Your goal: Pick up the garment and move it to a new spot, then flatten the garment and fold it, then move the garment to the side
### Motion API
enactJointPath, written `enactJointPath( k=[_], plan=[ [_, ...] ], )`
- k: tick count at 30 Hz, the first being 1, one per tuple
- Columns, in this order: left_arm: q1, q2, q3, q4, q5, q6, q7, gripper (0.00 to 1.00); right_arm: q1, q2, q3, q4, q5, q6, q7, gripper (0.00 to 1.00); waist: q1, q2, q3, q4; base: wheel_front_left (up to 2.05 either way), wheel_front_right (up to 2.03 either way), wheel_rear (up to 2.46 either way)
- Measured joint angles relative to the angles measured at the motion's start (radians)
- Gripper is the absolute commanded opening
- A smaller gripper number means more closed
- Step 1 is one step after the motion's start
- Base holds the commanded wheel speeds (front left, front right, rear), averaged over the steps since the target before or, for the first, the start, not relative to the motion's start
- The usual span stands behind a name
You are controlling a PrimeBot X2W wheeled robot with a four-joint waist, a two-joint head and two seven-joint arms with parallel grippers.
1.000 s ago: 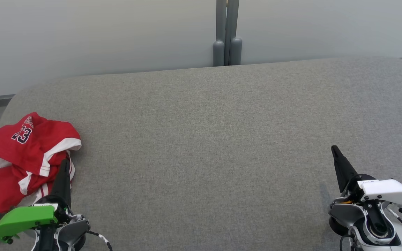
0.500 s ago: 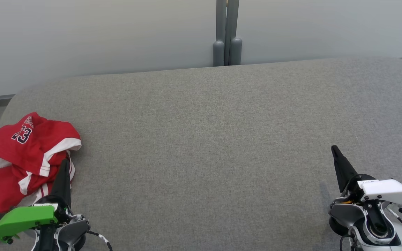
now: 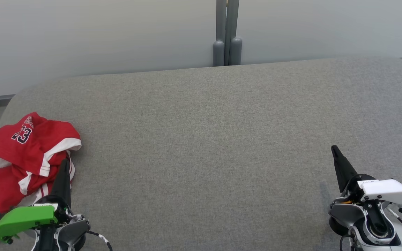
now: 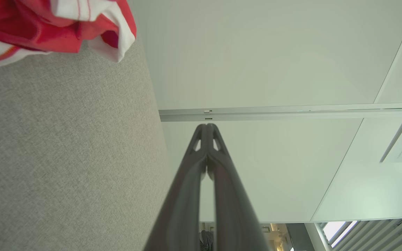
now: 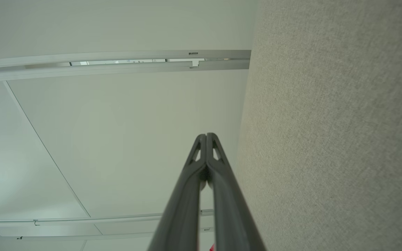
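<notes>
1. Red jersey (image 3: 23, 153) sits crumpled in the lower left of the head view, on the left end of the grey fabric surface (image 3: 208, 139). White trim shows along its folds, and a dark number 23 faces up near its top.
2. Left gripper (image 3: 66, 163) comes up from the bottom left corner, its two dark fingers pressed together into one point, with nothing between them.
3. In the head view that point overlaps the jersey's lower right edge; whether it touches the cloth I cannot tell.
4. Over to the left wrist view: the left gripper (image 4: 207, 126) shows its tips meeting, jaws closed. The jersey (image 4: 47, 24) bunches in the upper left corner, well apart from the fingers.
5. A green cover (image 3: 23, 218) caps the left wrist at the bottom left.
6. Right gripper (image 3: 334, 148) stands at the lower right of the head view, fingers closed to a single spike over bare grey fabric and holding nothing.
7. The right wrist view confirms it: the right gripper (image 5: 206, 135) has its tips touching, the grey fabric running down the right half of the frame.
8. A white cover (image 3: 389, 191) tops the right wrist.
9. Beyond the surface, a pale wall with a grey post (image 3: 226, 33) fills the top centre.
</notes>
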Motion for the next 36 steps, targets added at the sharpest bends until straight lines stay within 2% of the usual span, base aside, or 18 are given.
enactJointPath(
  k=[17, 18, 28, 36],
  plan=[
    [0.0, 0.0, 0.0, 0.0, 0.0, 0.0, 0.0, 0.0, 0.0, 0.0, 0.0, 0.0, 0.0, 0.0, 0.0, 0.0, 0.0, 0.0, 0.0, 0.0, 0.0, 0.0, 0.0],
    [0.0, 0.0, 0.0, 0.0, 0.0, -0.001, 0.0, 1.0, 0.0, 0.0, 0.0, 0.0, 0.0, 0.0, 0.0, 1.0, 0.0, 0.0, 0.0, 0.0, 0.0, 0.0, 0.0],
    [0.048, -0.009, -0.017, 0.046, 0.008, 0.004, -0.023, 1.0, 0.046, 0.009, 0.012, 0.031, -0.015, 0.0, -0.015, 1.0, 0.0, 0.0, 0.001, 0.0, 0.0, 0.0, 0.0],
    [0.048, -0.007, -0.02, 0.046, 0.156, 0.004, -0.063, 1.0, 0.046, -0.019, 0.044, 0.017, -0.126, 0.0, -0.058, 1.0, 0.0, 0.0, 0.003, 0.0, 0.0, 0.0, 0.0]
  ],
)
